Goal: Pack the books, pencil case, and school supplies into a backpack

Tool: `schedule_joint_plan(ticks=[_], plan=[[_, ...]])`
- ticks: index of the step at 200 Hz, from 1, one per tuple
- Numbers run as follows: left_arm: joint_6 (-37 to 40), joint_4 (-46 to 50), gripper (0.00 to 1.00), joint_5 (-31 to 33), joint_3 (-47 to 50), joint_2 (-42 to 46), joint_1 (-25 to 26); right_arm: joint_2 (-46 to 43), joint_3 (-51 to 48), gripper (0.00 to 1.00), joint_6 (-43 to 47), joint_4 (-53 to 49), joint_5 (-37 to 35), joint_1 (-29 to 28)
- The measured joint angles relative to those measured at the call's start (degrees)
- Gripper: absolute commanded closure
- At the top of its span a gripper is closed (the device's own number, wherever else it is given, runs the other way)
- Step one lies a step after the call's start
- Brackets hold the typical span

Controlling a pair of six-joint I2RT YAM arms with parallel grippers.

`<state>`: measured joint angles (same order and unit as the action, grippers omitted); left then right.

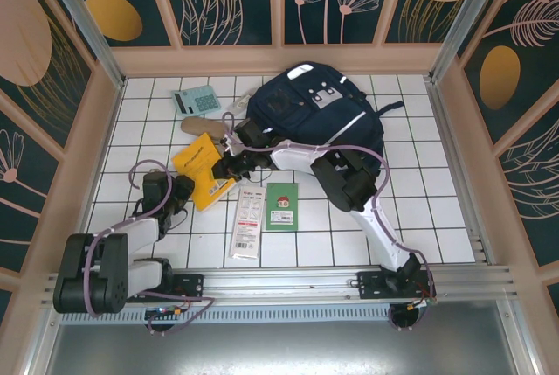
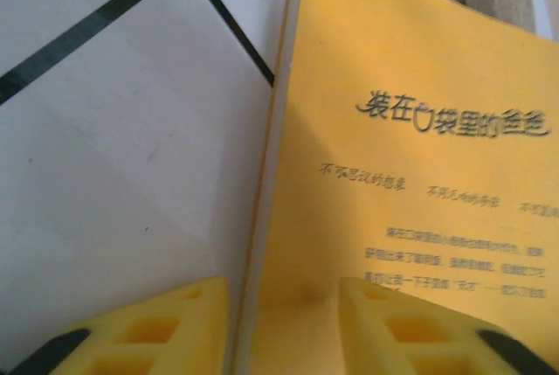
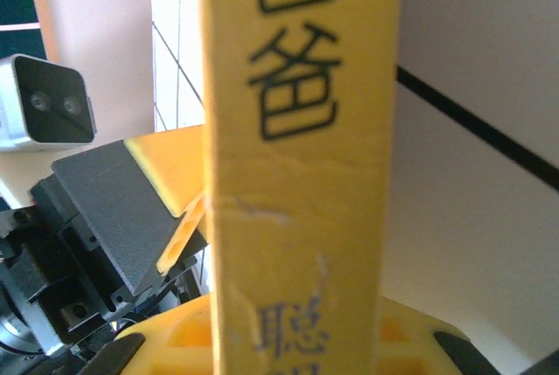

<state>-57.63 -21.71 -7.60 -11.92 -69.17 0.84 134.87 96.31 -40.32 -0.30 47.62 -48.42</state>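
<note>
The orange-yellow book [image 1: 203, 168] lies tilted on the white tiles, left of the navy backpack [image 1: 314, 117]. My right gripper [image 1: 229, 165] is shut on its right edge; in the right wrist view the yellow spine [image 3: 297, 174] stands between the fingers [image 3: 175, 340]. At the book's lower left corner my left gripper [image 1: 181, 190] is open, its yellow fingers [image 2: 166, 331] either side of the book's edge [image 2: 262, 244] with a gap. A small green book [image 1: 281, 205] and a long white-and-red pack [image 1: 247, 222] lie near the front. The teal calculator [image 1: 196, 99] and tan pencil case [image 1: 203, 125] lie behind the book.
Wooden walls [image 1: 105, 130] fence the tiled table on three sides. The right arm [image 1: 349, 178] stretches across the front of the backpack. A small white camera [image 3: 48, 100] sits on my left arm in the right wrist view.
</note>
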Motion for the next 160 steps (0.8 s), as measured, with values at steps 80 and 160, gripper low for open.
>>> schedule_joint_plan(ticks=[80, 160], plan=[[2.4, 16.0, 0.47, 1.6, -7.9, 13.9, 0.1, -17.8, -17.1, 1.0, -0.4, 9.1, -3.3, 2.4], [7.8, 17.5, 0.47, 9.4, -23.8, 3.3, 19.3, -47.2, -41.6, 1.0, 0.4, 12.5, -16.9, 14.6]])
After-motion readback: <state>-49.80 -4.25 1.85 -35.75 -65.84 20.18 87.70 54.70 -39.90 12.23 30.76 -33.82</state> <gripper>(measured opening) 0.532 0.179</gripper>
